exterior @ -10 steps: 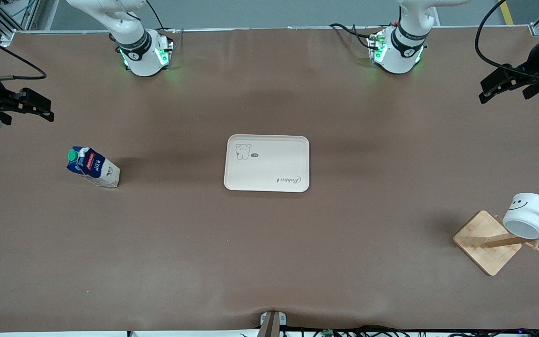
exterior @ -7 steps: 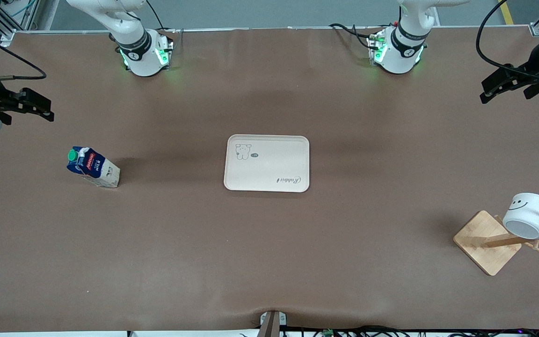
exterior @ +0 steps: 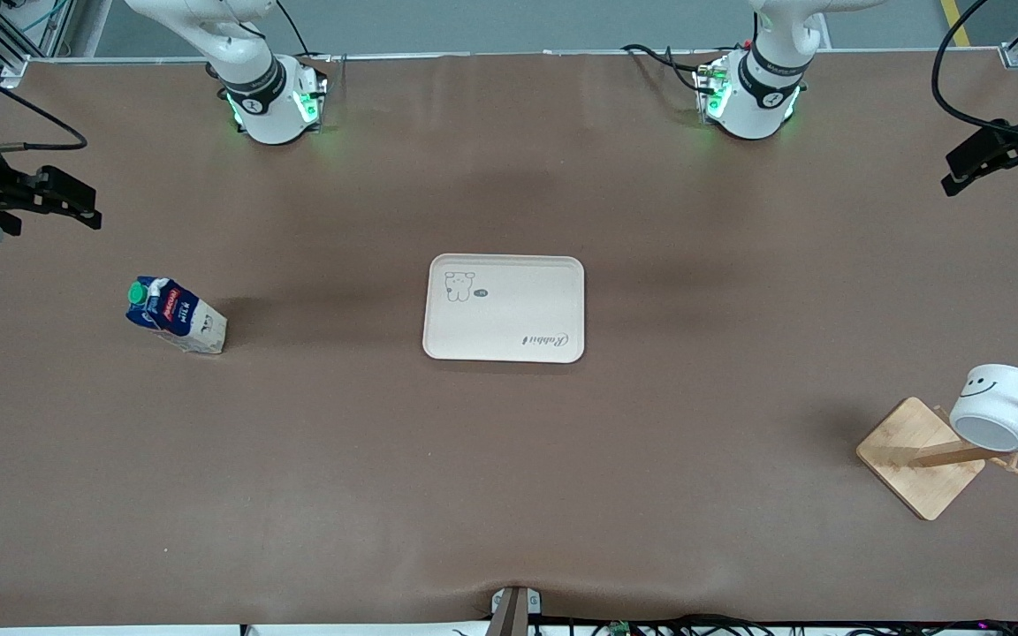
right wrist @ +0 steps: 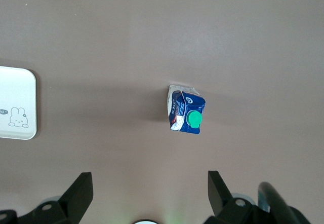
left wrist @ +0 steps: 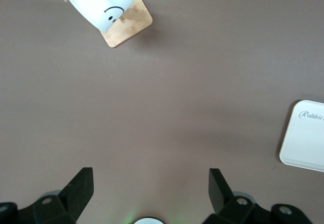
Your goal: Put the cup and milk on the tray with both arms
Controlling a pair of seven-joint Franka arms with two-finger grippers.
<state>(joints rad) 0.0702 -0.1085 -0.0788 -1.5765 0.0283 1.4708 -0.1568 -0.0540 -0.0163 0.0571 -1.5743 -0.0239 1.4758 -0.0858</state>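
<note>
Front view: tray (exterior: 504,308) bare at table centre. Milk (exterior: 175,316) upright toward right arm's end; cup (exterior: 1000,405) hung on wooden rack (exterior: 923,457) toward left arm's end. Right gripper (exterior: 76,205) and left gripper (exterior: 973,165) high over table edges, both empty.

Left wrist view: left gripper (left wrist: 150,183) spread wide; cup (left wrist: 105,3) well apart. Judgement: lift handle along peg, not sideways.

Right wrist view: right gripper (right wrist: 150,184) spread wide; milk (right wrist: 186,115) near. Judgement: centre over carton, pinch flat sides below cap.
</note>
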